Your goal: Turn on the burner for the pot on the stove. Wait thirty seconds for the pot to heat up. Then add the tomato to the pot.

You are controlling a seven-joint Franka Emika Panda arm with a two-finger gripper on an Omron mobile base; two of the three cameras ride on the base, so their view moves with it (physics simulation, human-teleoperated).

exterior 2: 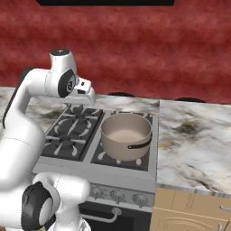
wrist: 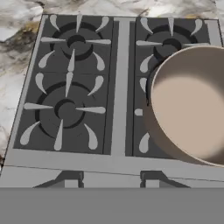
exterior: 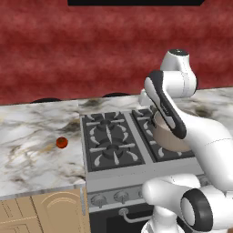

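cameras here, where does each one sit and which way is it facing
Left base view: behind the arm to its left, looking forward and down at the stove, tomato on the counter; white arm rises at right.
Right base view: behind to its right, facing the pot; arm rises at left.
Hand view: on the hand, looking down at the cooktop and pot; finger tips at bottom.
All three share the stove and pot.

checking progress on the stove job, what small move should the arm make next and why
Probably lower the gripper toward the front knob row of the stove. The hand hangs high over the cooktop, touching nothing; the pot sits on the front right burner with no flame I can make out, and the tomato lies on the counter left of the stove.
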